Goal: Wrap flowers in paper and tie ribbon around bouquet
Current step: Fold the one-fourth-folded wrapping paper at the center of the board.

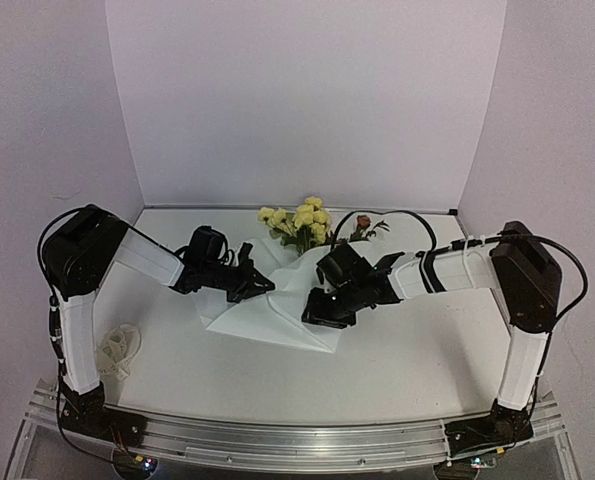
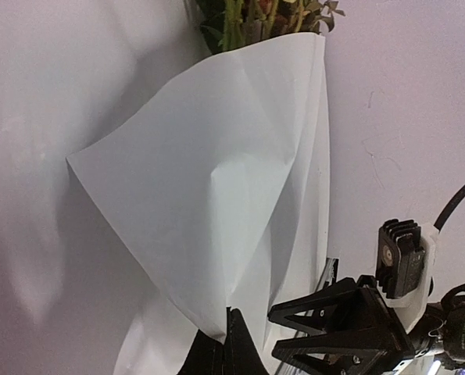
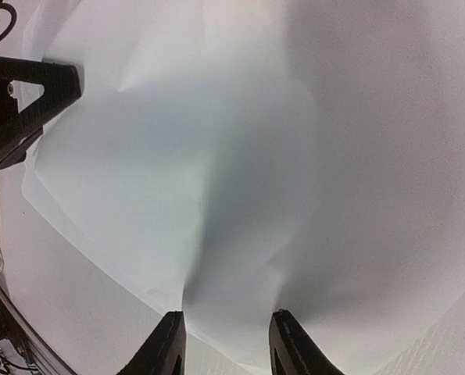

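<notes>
**Two robot arms meet over a white paper sheet folded across a bunch of flowers**

Overhead view of a white table [image 1: 407, 350] against a pale lilac backdrop [image 1: 307, 100].

The left arm [image 1: 72, 300] stands at the table's 8 o'clock corner. Just beside its upright section, on the 3 o'clock side, the ribbon [image 1: 117, 348] lies in a loose cream heap, well apart from the paper. The arm bends at the top and reaches toward 3 o'clock. It ends in the left gripper [image 1: 260, 285], at the 10 o'clock edge of the paper [image 1: 272, 318]. This gripper's fingers are pressed together. Its own wrist camera shows a fold of the sheet running down into the closed tips, so the paper is pinched there.

The paper lies near the middle of the table, loosely folded. In the left wrist view one flap stands raised like a tent.

The flowers [image 1: 302, 220] poke out at the paper's 12 o'clock end, a cluster of pale yellow heads near the back wall. A small orange-brown bloom [image 1: 363, 222] sits at their 3 o'clock. In the left wrist view the green stems [image 2: 236, 19] disappear under the top edge of the sheet.

The right gripper [image 1: 319, 310] is over the paper's 3 o'clock part. Its wrist camera shows the two fingers [image 3: 169, 348] standing apart, with plain white paper filling the gap. Whether the tips touch the sheet cannot be told.

The right arm [image 1: 457, 272] runs back toward 3 o'clock, then folds down to its base at the table's 5 o'clock corner.
</notes>
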